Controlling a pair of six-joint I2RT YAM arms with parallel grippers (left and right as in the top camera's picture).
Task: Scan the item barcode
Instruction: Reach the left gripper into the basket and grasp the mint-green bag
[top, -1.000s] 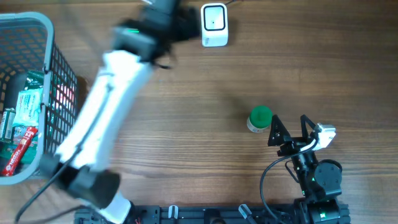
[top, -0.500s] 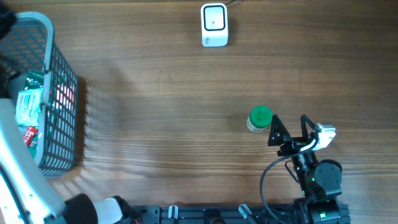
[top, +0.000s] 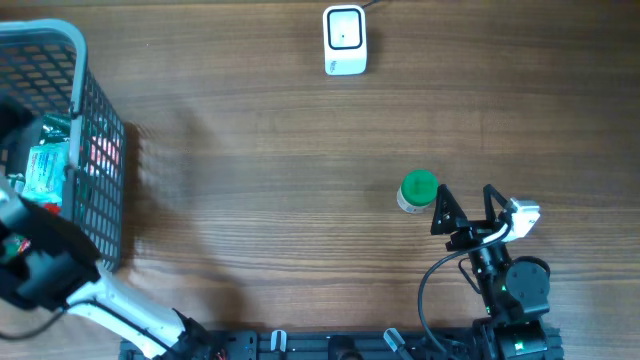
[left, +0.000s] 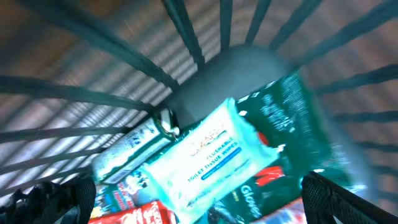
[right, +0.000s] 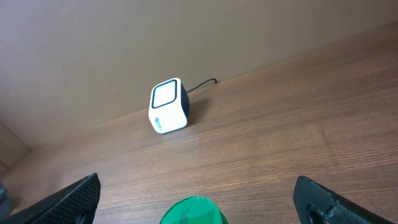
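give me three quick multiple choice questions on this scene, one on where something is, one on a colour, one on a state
1. Where is the white scanner?
A. standing alone on the table, on the side far from the robot
B. inside the basket
C. between the right gripper's fingers

2. What colour is the lid of the small container beside the right gripper?
A. red
B. green
C. blue

3. What state is the right gripper in?
A. shut on the small container
B. shut on nothing
C. open, holding nothing

Answers:
1. A, the overhead view shows it on bare wood at the far edge.
2. B, the lid is plainly green in both the overhead and right wrist views.
3. C, its fingers are spread with only table between them.
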